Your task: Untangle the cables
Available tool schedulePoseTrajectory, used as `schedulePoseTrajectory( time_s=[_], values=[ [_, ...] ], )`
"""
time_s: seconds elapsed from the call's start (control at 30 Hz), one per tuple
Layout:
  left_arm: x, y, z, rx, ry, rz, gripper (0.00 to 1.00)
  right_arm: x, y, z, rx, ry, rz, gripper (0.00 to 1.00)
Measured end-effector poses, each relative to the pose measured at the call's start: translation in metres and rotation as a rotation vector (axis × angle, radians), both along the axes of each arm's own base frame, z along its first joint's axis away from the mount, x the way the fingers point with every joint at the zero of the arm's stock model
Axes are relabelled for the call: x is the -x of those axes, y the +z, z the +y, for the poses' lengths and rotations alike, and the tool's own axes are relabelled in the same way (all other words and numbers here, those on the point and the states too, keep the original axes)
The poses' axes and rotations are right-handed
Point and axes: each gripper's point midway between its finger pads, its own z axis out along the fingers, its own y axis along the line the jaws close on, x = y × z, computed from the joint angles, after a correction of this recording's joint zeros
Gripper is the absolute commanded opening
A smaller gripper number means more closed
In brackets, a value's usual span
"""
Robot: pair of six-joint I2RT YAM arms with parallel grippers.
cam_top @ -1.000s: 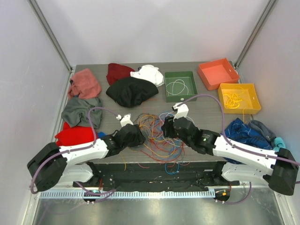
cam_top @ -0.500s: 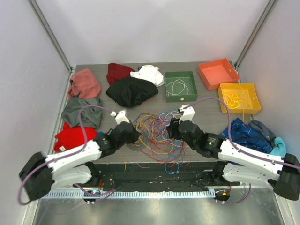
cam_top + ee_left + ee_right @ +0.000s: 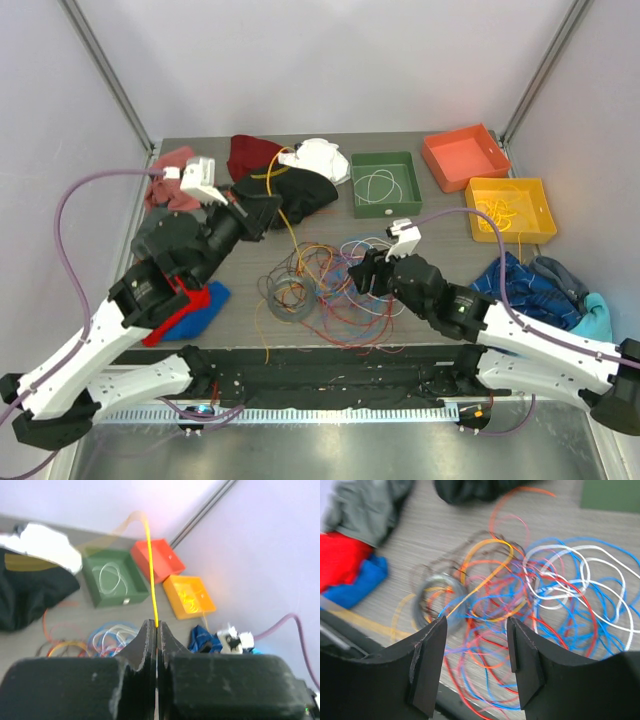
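**Inspection note: left jaws clamped on a yellow cable, right jaws parted over the tangle**

Nearest the bases, in the lower middle of the top view, I found the main heap of cables (image 3: 322, 285) lying on the table (image 3: 440, 215). It was a loose knot of red, blue, orange, white and grey loops. In the right wrist view the same cables (image 3: 545, 595) filled the centre and right of the frame, with white loops to the upper right.

The right gripper (image 3: 362, 274) sat at the right edge of that heap. Its wrist camera showed the right gripper (image 3: 476, 624) with both fingers well apart and gripping nothing. I could not tell whether the tips touched any wire.

At lower left of the top view lay a red cloth (image 3: 192, 300) with a blue cloth (image 3: 210, 294) against it.

Further up, left of centre, the left gripper (image 3: 262, 205) was raised above a black garment (image 3: 305, 195). Its wrist view showed the left gripper (image 3: 156, 626) fully closed on a yellow cable (image 3: 151, 570). From above, that yellow cable (image 3: 290, 225) ran down into the heap.

Farthest, at upper right, stood a green tray (image 3: 385, 157) holding a white cable (image 3: 378, 186), then a yellow tray (image 3: 508, 181) with yellow wire, and an orange tray (image 3: 462, 158).
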Motion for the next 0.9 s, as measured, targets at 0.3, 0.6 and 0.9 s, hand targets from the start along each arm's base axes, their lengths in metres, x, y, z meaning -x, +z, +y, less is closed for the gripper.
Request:
schedulePoseTrajectory(
  time_s=[0.3,0.6,0.9],
  values=[
    [-0.021,0.097,-0.028,-0.076,-0.039,-0.162,0.0,0.013,0.078,-0.01,-0.215,0.048,-0.158,0.6],
    [-0.023,0.133,-0.042,-0.069,-0.079,-0.225,0.0,0.026,0.121,0.014,-0.281,0.205,-0.224,0.61],
    [-0.028,0.113,-0.056,-0.116,-0.116,-0.183,0.0,0.014,0.094,0.047,-0.186,0.268,-0.202,0.59]
  ],
)
